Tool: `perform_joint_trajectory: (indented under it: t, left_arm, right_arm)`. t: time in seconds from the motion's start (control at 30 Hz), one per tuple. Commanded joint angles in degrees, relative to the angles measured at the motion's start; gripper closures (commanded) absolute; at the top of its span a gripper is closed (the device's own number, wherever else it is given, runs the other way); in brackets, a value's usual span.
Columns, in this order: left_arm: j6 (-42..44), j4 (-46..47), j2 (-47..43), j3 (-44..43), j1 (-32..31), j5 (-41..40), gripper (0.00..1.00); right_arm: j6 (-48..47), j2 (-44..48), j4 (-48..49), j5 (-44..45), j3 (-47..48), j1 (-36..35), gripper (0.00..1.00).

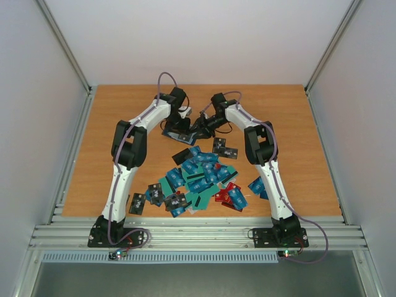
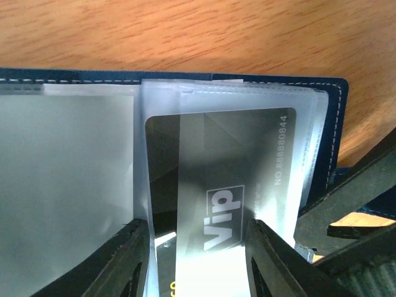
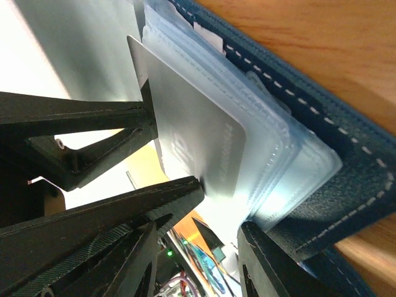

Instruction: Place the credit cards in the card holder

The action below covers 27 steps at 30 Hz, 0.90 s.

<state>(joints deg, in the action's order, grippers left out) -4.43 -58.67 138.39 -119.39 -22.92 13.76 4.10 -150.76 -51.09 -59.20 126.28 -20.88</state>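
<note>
holder [image 1: 176, 134]: lies open at the far middle of the surface [image 1: 291, 124], clear sleeves [image 2: 74, 173] facing up, both tools meeting over it.
card [image 2: 223, 161]: grey, printed "Vip"; its far end is tucked in a sleeve and its near end sticks out.
left tool [image 2: 198, 228]: fingers flank the card's near end; the glare hides whether they pinch it.
right tool [image 3: 198, 234]: jaws apart, one finger [image 3: 263, 263] against the holder's corner.
loose cards [image 1: 198, 179]: blue, teal, black and red heap nearer the bases, apart from the holder.
</note>
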Motion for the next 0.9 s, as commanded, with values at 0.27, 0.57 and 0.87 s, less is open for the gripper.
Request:
perform_joint_trajectory:
  t: [0.27, 0.57, 0.87]
  left_arm:
    - [-6.8, 6.26, -5.87, 3.98, -1.33, 7.07, 0.46]
    - [-12.58, 7.9, -13.49, 10.41, 2.23, 10.37, 0.42]
    - [-8.38, 10.06, -15.96, 14.94, 5.06, 8.84, 0.42]
  right_arm:
    - [-1.53, -2.26, -4.22, 5.67, 2.79, -0.94, 0.62]
    - [-1.1, 0.36, -5.28, 5.01, 2.66, -0.93, 0.62]
    - [7.8, 3.37, -0.04, 0.28, -0.2, -0.91, 0.61]
